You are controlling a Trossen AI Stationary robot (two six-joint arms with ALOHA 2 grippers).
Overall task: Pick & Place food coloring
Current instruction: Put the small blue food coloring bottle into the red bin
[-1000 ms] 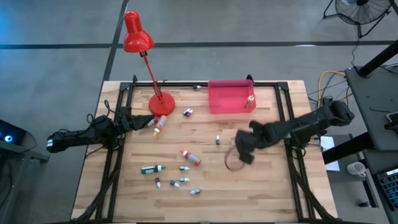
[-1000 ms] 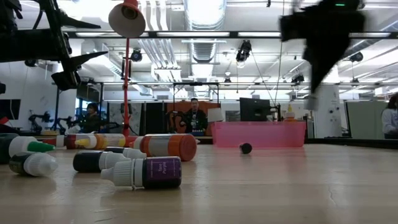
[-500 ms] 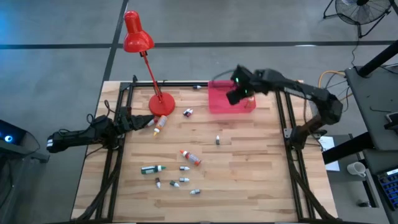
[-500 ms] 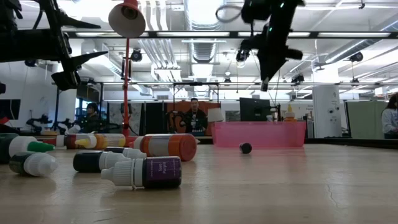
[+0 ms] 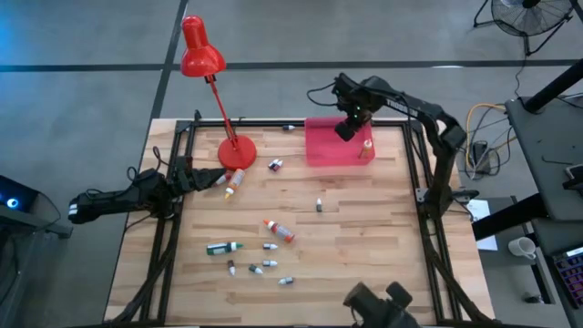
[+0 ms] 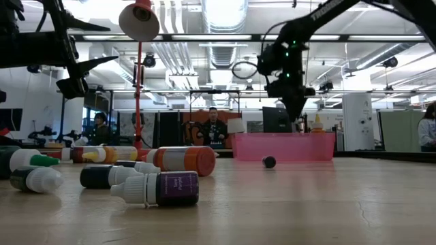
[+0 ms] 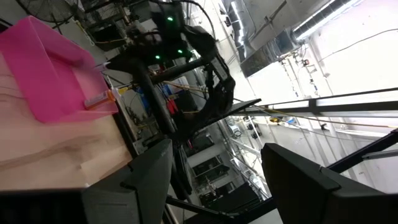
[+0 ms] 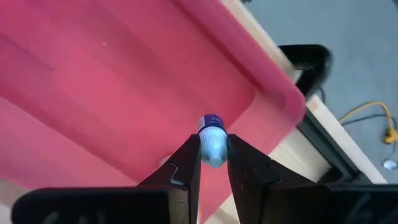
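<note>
While the left gripper (image 5: 196,176) waits with fingers apart at the table's nine o'clock edge, the right gripper (image 5: 347,127) hangs over the pink rectangular plastic tray (image 5: 326,150) at twelve o'clock.

Small dropper bottles of food coloring (image 5: 279,230) lie scattered from nine to six o'clock beyond the red desk lamp (image 5: 204,60); one orange-capped bottle (image 5: 366,148) already sits in the tray. The right fingers are clamped on a tiny whitish bottle with a blue label (image 8: 212,138), so this looks like the placing step. Next, the jaws should part to drop it inside the tray walls.
</note>
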